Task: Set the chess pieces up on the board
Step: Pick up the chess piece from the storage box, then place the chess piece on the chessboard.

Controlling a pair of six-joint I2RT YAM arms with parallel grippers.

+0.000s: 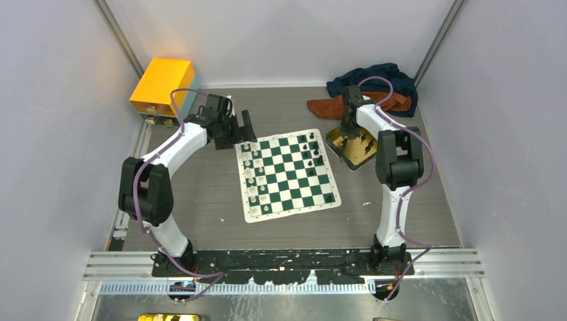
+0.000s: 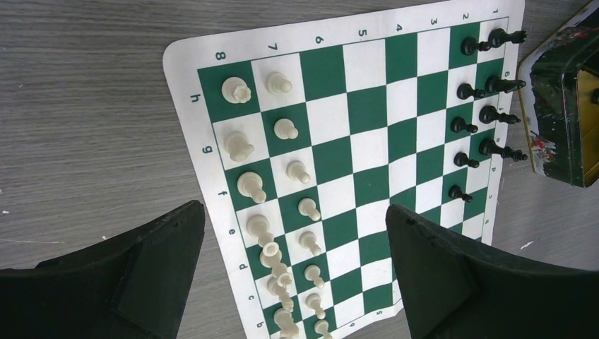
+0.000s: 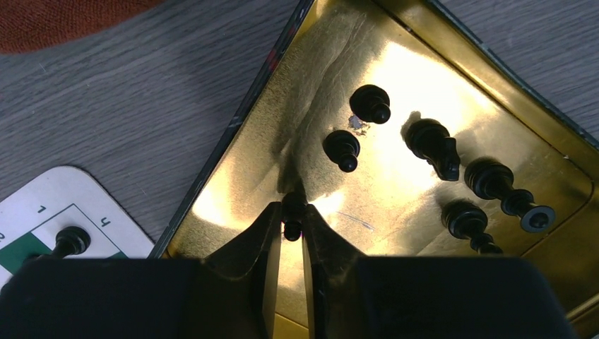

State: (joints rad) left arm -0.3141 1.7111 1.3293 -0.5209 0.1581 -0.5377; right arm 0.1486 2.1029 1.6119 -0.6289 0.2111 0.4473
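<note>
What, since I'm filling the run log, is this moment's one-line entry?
left gripper open near green-and-white checkered board mat | right gripper shut on small black chess piece in shallow gold square tin

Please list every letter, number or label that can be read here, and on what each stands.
"8 7 6 5 4 3 2 1": white border of the board, left wrist view.
"h g f e d c b": adjoining border, beside the cream-white pieces.
"1": board corner, right wrist view; the mark beside it is unclear.
Border marks near the black pieces: too small to read.
Gold tin, orange box: nothing readable.
</note>
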